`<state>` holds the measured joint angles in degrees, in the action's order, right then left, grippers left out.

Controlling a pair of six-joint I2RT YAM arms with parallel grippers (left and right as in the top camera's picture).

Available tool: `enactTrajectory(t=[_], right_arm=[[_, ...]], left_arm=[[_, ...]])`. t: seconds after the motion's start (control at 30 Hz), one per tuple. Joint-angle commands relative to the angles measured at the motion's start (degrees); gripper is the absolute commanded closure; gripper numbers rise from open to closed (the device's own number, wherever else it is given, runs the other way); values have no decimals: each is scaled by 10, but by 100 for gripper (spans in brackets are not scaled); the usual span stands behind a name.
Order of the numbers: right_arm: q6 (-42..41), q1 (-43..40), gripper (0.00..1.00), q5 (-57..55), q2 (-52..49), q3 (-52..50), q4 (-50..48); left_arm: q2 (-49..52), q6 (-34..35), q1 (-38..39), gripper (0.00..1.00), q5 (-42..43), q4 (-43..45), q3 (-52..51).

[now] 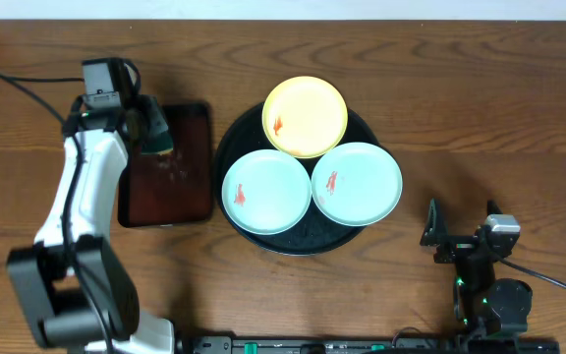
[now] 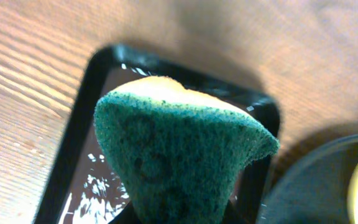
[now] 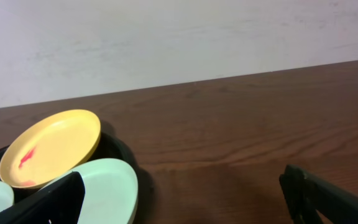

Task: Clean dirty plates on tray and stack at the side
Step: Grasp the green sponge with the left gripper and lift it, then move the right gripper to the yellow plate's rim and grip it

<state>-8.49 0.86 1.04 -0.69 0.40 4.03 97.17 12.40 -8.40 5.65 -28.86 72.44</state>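
Nearest to us on the right, the right gripper sat well above the wooden table, well apart from the plates. Its jaws stood wide open with nothing between them, and its own camera showed bare wood and part of a mint plate between the two dark fingers. Further in, at the middle of the table, lay the round black tray with all three plates on it. The left mint plate and the right mint plate sat side by side on the near half, their rims touching or nearly so. Each carried a small red-orange smear on its left part. Beyond them the yellow plate lay at the far edge of the tray. It overlapped the far rim, and its near edge met the two mint plates. It had a red-orange smear on its left part. From the right wrist view the yellow plate looked tilted, with its far side raised. Left of the round tray, just beside it, lay the rectangular reddish-brown tray, with pale flecks on its glossy floor. Over its far left corner hung the left gripper, its jaws closed on a sponge. The sponge was pinched into a fold, with the green scouring face outward and a strip of yellow foam showing along its top edge.
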Motion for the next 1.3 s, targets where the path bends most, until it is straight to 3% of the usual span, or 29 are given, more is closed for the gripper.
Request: enactTrajectory(t=[0.0, 0.37, 0.7, 1.03, 1.17, 1.27], right_arm=[[4, -5, 1, -3, 3, -1, 3], [4, -5, 1, -4, 3, -1, 0], [4, -5, 1, -3, 3, -1, -4], [-21, -5, 1, 22, 3, -1, -99], [-39, -5, 1, 101, 3, 0, -184], [-30, -6, 1, 130, -4, 36, -173]], left_arm=[[65, 5, 1, 93, -1, 0, -15], [7, 5, 1, 92, 21, -3, -14], [73, 5, 1, 93, 14, 39, -36], [-42, 3, 1, 93, 14, 43, -29], [-4, 5, 1, 92, 14, 81, -62], [59, -2, -1, 93, 10, 88, -69]])
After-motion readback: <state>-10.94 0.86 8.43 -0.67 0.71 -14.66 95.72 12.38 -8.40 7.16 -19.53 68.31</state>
